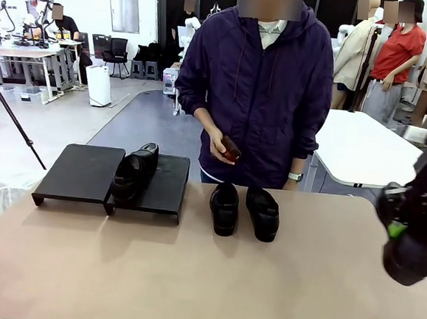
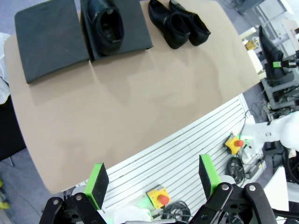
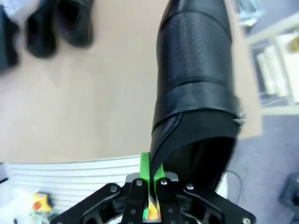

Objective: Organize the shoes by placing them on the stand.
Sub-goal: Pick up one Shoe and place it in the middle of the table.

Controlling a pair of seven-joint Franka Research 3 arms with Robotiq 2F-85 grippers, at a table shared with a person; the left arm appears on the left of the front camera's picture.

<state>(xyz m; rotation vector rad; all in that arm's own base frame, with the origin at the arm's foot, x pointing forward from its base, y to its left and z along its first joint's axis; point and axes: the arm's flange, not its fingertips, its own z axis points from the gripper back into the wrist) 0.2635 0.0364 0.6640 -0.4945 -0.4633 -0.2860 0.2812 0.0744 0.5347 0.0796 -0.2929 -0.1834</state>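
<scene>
Right wrist view: the right hand (image 3: 150, 170) is clamped on the heel rim of a raised shoe (image 3: 196, 79) near the worktop (image 3: 93, 107) edge. The left hand (image 2: 153, 179) hangs open, empty. Another shoe (image 1: 134, 169) rests on the stand (image 1: 80, 167); a pair of shoes (image 1: 224, 208) sits on the worktop beside it.

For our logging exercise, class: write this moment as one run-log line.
left gripper: open, over near table edge | right gripper: shut on held shoe | stand: one shoe on right platform | table: two shoes
</scene>
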